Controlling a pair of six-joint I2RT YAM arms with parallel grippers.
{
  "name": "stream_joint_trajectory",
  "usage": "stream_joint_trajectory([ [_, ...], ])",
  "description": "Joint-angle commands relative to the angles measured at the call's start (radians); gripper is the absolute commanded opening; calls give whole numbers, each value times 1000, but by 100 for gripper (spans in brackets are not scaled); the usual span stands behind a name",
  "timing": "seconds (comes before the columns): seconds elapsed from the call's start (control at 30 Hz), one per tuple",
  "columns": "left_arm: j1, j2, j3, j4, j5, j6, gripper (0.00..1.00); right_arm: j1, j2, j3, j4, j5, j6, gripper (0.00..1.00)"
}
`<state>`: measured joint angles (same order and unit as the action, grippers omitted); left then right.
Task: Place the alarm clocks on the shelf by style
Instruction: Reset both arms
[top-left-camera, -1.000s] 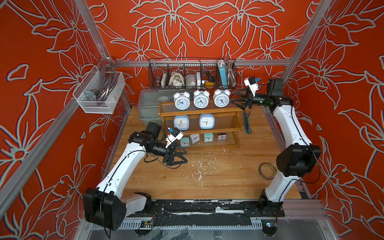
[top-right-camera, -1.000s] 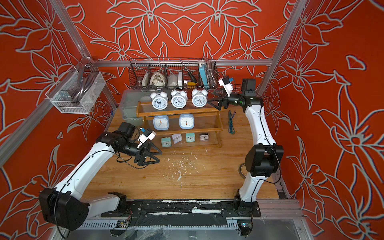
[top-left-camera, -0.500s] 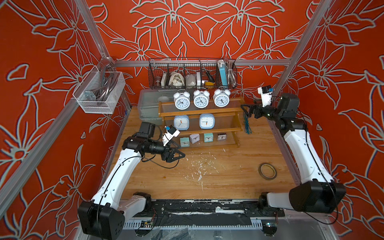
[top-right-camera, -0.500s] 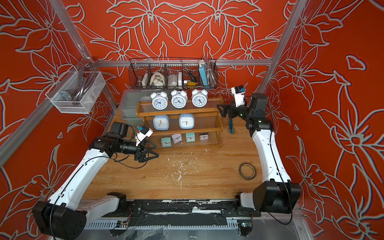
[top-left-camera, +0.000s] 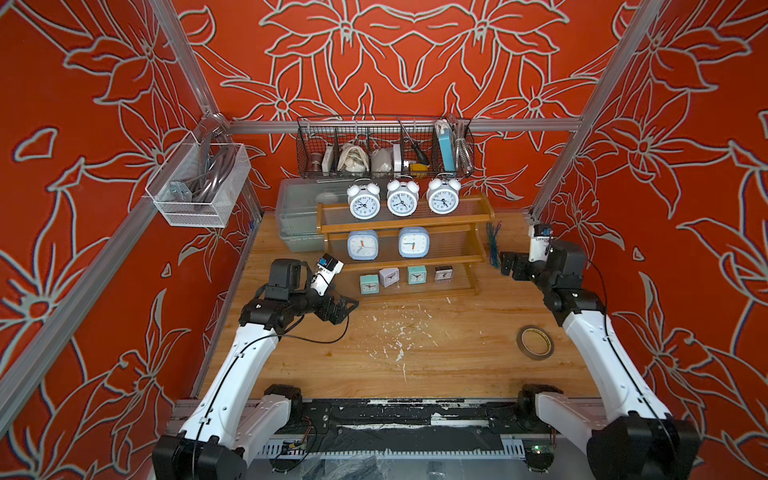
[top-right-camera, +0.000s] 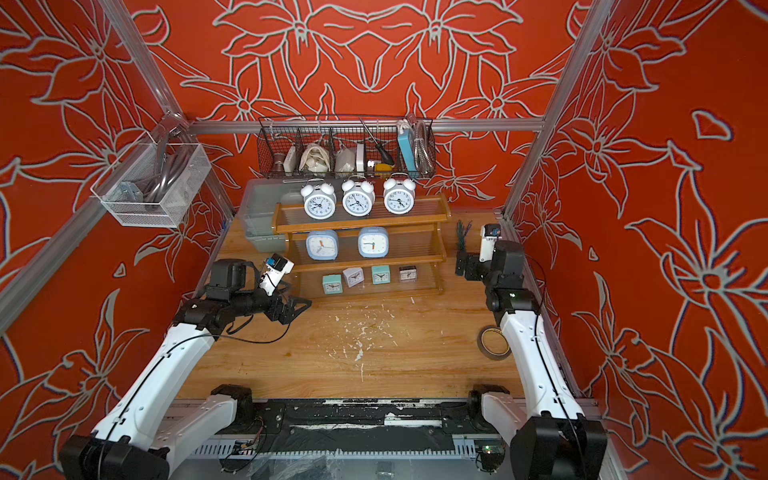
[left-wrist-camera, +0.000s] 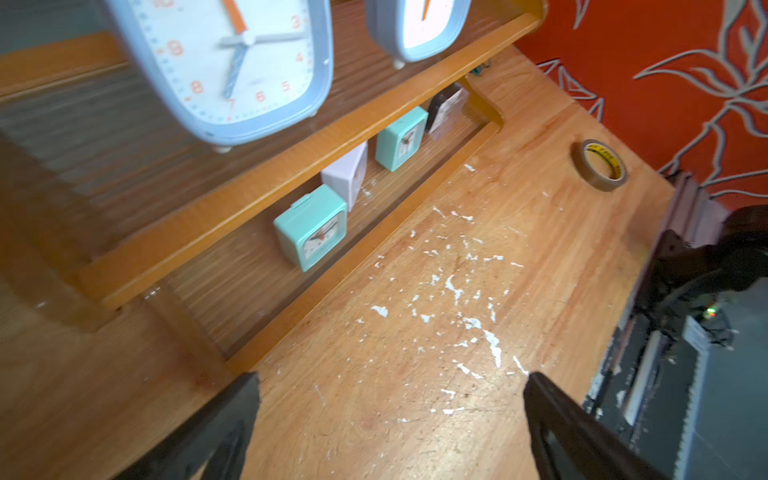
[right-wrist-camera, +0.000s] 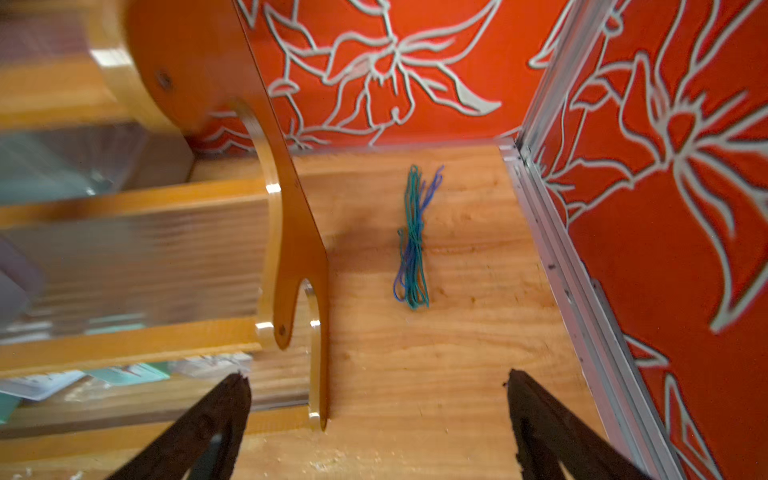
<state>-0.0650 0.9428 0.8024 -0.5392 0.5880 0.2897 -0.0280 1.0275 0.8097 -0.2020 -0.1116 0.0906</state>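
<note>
Shelf (top-left-camera: 399, 227): orange-brown glossy wood, three stepped tiers with ribbed translucent panels; centre of both top views, against the back wall.
Twin-bell clocks (top-left-camera: 401, 203): three round white ones, upright in a row on the top tier.
Light-blue clocks (top-left-camera: 363, 245): two rounded squares with orange hands, side by side on the middle tier.
Cube clocks: four tiny ones on the lowest tier, from left to right teal (top-left-camera: 368, 284), whitish-lilac (top-left-camera: 389, 277), teal (top-left-camera: 417, 274), dark (top-left-camera: 444, 273).
Left gripper (left-wrist-camera: 390, 377): black jaws spread wide, nothing between them; lower left of the shelf in both top views.
Right gripper (right-wrist-camera: 376, 374): jaws spread wide and empty; beside the shelf's right end.
Table (top-left-camera: 436, 361): worn honey-coloured planks flecked with white paint chips (top-left-camera: 399, 332).
Tape roll (top-left-camera: 535, 341): brown ring lying flat, right of centre.
Cord bundle (right-wrist-camera: 413, 241): thin blue-green strands on the wood, right of the shelf.
Walls (top-left-camera: 415, 62): red with grey flower outlines, framed by aluminium rails.
Wire basket (top-left-camera: 384, 124): black, hung above the shelf.
</note>
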Motion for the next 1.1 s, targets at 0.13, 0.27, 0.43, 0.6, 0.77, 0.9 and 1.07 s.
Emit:
stream_joint_trajectory([
  [0.13,16,-38,-124,202,-171,-25,99,-4,23,-176,221,112,-21,100],
  [0.27,29,-39,-199,295,-253,-24,99,-4,84,-226,302,135,-31,100],
  [0.43,69,-31,-289,450,-283,-64,99,-5,164,-273,450,145,-47,100],
  [0.6,83,-11,-361,610,-299,-94,99,-4,256,-306,594,137,-39,100],
  [0.77,84,17,-430,792,-322,-123,99,-4,343,-335,690,111,-48,100],
  [0.9,84,39,-502,960,-331,-153,99,-3,361,-358,755,77,-69,100],
  [1.07,84,126,-593,1195,-341,-171,99,0,362,-371,779,57,-82,100],
])
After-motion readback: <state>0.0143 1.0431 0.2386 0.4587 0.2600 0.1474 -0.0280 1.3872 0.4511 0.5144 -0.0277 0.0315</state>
